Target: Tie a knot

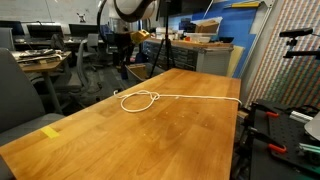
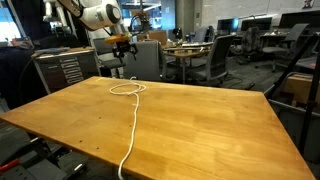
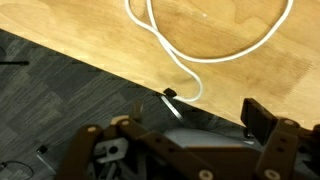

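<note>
Wood table (image 1: 180, 135) in an office lab carries the knot (image 1: 140, 99), a crossed loop near the edge by my arm. My end effector (image 3: 170, 120) hangs past that edge over grey carpet (image 3: 60, 90), jaws spread wide, holding nothing. Wrist view crops the loop's top; the strands below it show clearly.

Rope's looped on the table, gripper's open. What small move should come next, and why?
Probably move the open gripper to the rope's short end at the table edge and close on it. The knot is only a loose crossed loop, that end lies nearest, and the gripper hangs empty beyond that edge.
</note>
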You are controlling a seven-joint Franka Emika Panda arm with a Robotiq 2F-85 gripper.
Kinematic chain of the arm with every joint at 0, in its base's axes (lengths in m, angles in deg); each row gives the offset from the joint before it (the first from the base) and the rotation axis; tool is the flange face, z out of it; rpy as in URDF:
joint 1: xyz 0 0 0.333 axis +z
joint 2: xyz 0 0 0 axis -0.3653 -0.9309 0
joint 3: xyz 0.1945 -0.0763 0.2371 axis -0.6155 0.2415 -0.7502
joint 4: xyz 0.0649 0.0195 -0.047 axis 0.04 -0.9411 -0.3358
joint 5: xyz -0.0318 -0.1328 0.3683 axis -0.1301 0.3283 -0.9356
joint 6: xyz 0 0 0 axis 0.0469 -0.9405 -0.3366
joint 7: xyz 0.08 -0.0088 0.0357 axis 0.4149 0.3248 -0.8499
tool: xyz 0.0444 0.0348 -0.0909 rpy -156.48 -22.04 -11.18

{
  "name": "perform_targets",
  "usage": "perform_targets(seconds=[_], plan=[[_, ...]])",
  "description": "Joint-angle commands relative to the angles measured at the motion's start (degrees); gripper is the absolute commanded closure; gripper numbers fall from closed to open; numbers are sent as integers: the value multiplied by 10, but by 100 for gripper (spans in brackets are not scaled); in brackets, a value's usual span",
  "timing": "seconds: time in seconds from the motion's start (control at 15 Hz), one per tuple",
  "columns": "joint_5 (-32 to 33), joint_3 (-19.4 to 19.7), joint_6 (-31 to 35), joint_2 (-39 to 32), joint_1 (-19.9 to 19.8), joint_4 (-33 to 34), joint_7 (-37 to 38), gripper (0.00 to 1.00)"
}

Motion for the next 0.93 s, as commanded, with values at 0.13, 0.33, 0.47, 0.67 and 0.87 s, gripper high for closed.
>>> perform_targets(seconds=[0.13,0.33,0.47,0.67,0.87], plan=[[-17,17,-29,-78,19,97,99,0],[-20,21,-32,-120,27,146,137,0],[-20,25,-41,-146,32,178,158,0],[-20,32,-48,-177,38,216,181,0],[-8,22,-22,-157,31,165,171,0]])
